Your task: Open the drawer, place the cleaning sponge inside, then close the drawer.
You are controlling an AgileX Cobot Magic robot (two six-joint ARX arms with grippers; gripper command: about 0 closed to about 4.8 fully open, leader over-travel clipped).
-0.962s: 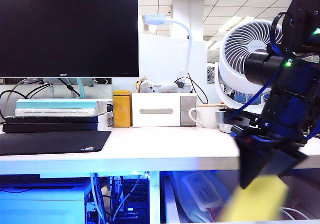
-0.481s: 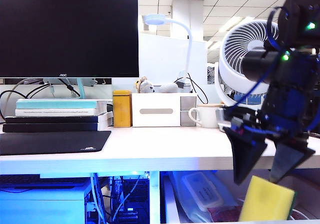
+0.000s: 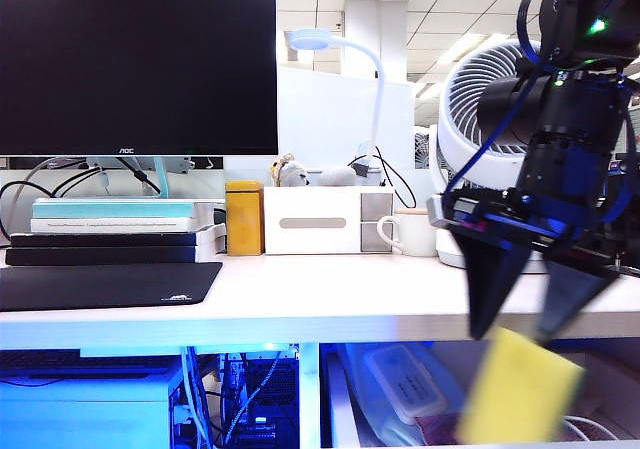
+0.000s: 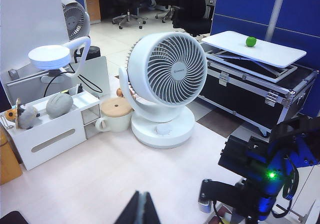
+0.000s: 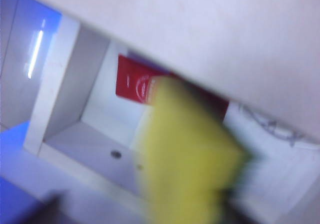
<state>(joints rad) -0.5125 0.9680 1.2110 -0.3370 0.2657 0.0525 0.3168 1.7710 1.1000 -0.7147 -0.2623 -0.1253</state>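
the step in hand looks like the placing of the sponge: the wide white desk drawer (image 5: 95, 149) stands pulled out beneath the pale desktop (image 3: 300, 304), its inside showing in the right wrist view with a red packet (image 5: 132, 82) lying toward the back. the right gripper (image 3: 528, 304) hangs in front of the desk edge on the right of the exterior view, its two dark wedge-shaped fingers (image 3: 490, 284) spread wide and pointing down, with nothing between them. the small rectangular yellow foam cleaning sponge (image 3: 520, 389) sits just below those fingertips, over the open drawer, blurred in both views; it still clings to one of them and does not yet rest on the drawer floor. the left gripper (image 4: 141, 210) shows only as a dark tip in its own wrist view, its jaws together on nothing, poised above the desktop near the round white desk fan (image 4: 167, 79) and away from the drawer. judging from this, the next move calls for the right arm to free the sponge from its fingertip, lift clear of the drawer, confirm the sponge lies fully inside, then push on the front lip to shut it.
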